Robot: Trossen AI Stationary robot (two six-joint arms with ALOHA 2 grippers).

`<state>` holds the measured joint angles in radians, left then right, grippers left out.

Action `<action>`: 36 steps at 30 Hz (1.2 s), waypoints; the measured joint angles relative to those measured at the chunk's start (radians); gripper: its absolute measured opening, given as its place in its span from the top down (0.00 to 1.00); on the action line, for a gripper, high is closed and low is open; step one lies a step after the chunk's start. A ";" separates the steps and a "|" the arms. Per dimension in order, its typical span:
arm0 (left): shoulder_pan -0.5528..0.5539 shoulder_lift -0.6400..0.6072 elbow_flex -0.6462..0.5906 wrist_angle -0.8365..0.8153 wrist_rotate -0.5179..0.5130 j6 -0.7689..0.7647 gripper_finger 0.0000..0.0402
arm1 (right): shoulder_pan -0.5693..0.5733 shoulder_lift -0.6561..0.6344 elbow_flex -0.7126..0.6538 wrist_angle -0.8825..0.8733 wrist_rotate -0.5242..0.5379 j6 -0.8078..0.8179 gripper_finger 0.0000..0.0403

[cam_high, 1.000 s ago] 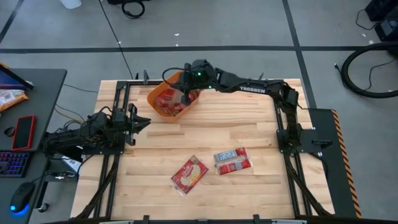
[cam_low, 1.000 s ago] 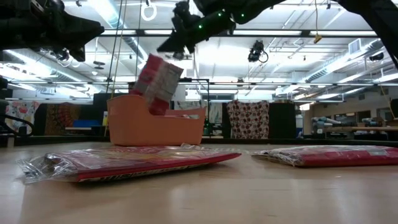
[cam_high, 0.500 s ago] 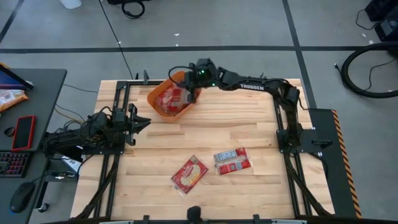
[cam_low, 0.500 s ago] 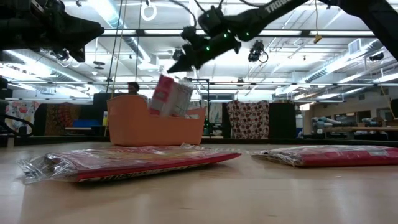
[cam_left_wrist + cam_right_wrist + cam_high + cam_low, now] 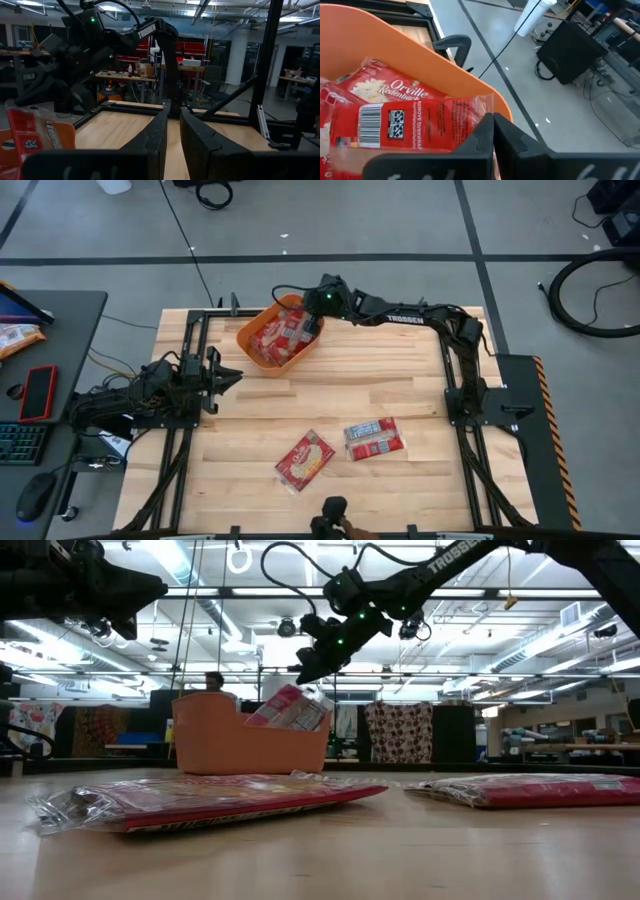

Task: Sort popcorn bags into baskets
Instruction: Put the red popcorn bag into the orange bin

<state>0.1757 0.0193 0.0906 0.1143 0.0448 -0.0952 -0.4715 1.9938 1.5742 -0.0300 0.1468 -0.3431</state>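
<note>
High view: orange basket near the tabletop's far edge, left of centre, holding red popcorn bags. Right gripper over the basket's far right rim; arm lettered "TROSSEN". Two loose bags and lie flat near the near edge, just apart. Left gripper waits at the left edge.

Low view: right gripper above the basket; topmost bag leans on the rim.

Left wrist view: left fingers nearly together, holding nothing.

Right wrist view: right fingers drawn together, empty, above a bag printed "Orville Redenbacher", with barcode.
</note>
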 joint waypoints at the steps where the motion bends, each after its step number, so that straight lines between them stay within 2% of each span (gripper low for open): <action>1: 0.000 0.000 0.000 0.000 0.000 0.000 0.86 | 0.002 0.000 0.000 -0.003 -0.002 0.000 0.96; 4: 0.000 0.000 0.000 0.000 0.000 0.002 0.86 | 0.016 0.000 0.000 -0.026 -0.038 0.007 0.92; 7: 0.000 0.000 0.000 0.000 0.000 0.003 0.86 | 0.041 0.001 0.017 -0.095 -0.013 0.001 0.86; 11: 0.000 0.000 0.000 0.000 0.000 0.029 0.86 | 0.078 0.002 0.105 -0.211 0.070 -0.031 0.76; 16: 0.000 0.000 0.000 0.000 -0.027 0.040 0.86 | 0.103 0.002 0.223 -0.355 0.072 -0.031 0.65; 19: 0.000 0.000 0.000 0.000 -0.055 0.040 0.86 | 0.110 -0.001 0.248 -0.393 0.072 -0.014 0.61; 23: 0.000 0.000 0.000 0.000 -0.074 0.041 0.86 | 0.134 0.000 0.229 -0.400 0.061 0.011 0.59; 28: 0.000 0.000 0.000 0.000 -0.099 0.041 0.86 | 0.181 0.000 0.172 -0.423 -0.032 0.064 0.59; 36: 0.000 0.000 0.000 0.002 -0.192 0.114 0.86 | 0.303 0.001 0.136 -0.501 -0.039 0.091 0.59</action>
<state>0.1757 0.0195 0.0906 0.1162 -0.1473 0.0191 -0.1683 1.9945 1.7099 -0.5310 0.1081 -0.2524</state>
